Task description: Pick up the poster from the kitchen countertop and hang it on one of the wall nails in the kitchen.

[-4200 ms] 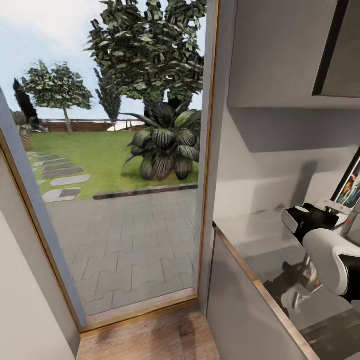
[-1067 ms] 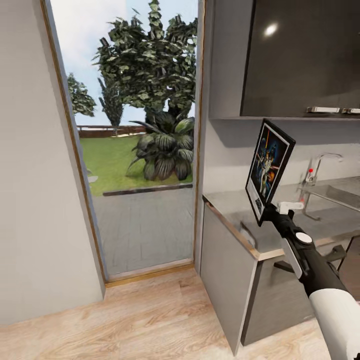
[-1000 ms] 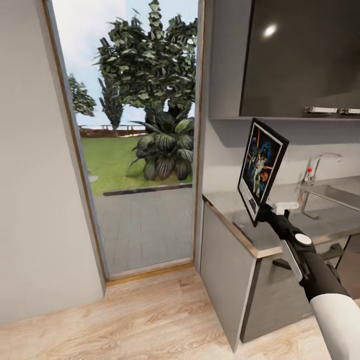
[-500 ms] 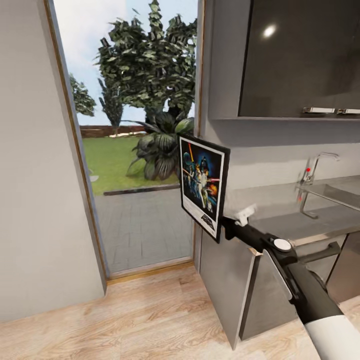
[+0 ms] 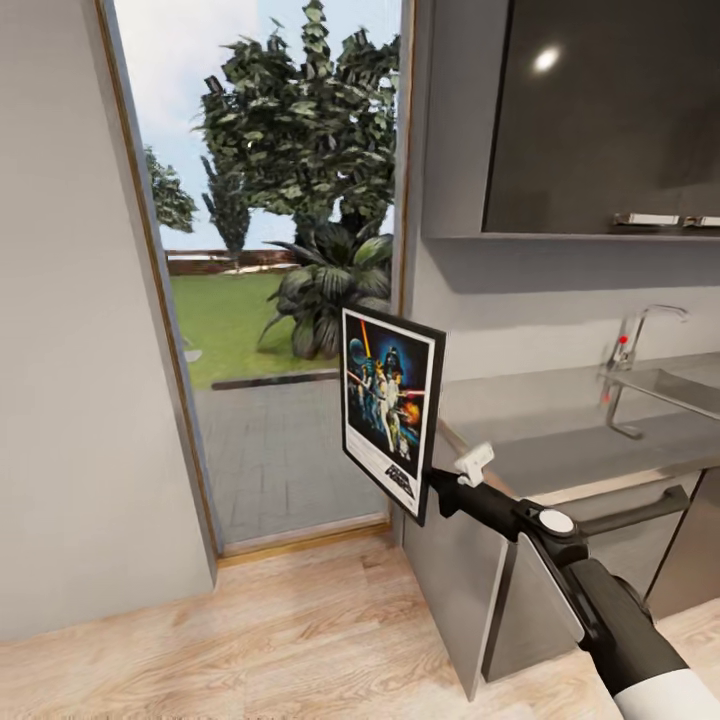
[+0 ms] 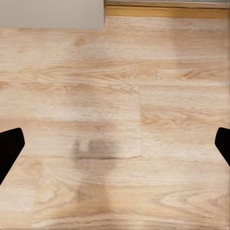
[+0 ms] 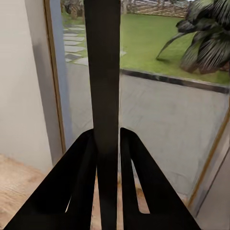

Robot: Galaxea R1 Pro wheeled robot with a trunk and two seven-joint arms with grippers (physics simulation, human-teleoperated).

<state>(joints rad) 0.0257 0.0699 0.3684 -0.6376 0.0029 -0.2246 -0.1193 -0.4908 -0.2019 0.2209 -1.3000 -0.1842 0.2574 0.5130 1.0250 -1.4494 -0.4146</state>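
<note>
Right gripper: clamped on the lower corner of the poster, which stands upright above it, clear of the tabletop. Left gripper: fingers spread wide over wood floor.

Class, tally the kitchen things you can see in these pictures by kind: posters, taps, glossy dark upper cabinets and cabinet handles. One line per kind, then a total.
Posters: 1, the poster clamped in the right gripper
Taps: 1, the chrome tap
Glossy dark upper cabinets: 1, the upper cabinet
Cabinet handles: 3, the long dark handle on the grey lower cabinet and the two chrome handles on the upper cabinet
Total: 6
</note>
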